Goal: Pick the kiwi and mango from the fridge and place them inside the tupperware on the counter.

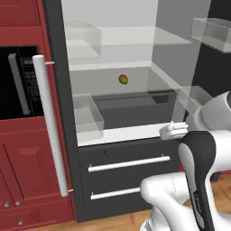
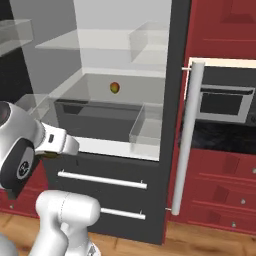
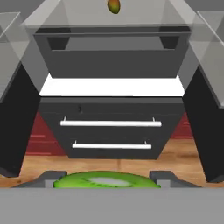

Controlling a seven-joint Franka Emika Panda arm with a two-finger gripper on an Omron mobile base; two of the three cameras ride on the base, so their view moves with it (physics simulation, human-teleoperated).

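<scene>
Gripper (image 3: pixel 107 177) pinches the kiwi (image 3: pixel 107 181), its green face showing between the two dark fingertips, held in front of the open fridge (image 1: pixel 61 90). Back on a see-through shelf (image 2: pixel 100 92) inside sits the mango (image 1: pixel 123 80), well apart from the hand.

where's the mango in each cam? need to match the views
Left base view: mango on the see-through shelf, upper centre of the open fridge.
Right base view: same shelf, left of centre.
Hand view: at the top edge, centre.
Shared landmark: the two pale drawer handles below the shelf, seen in all three.
</scene>
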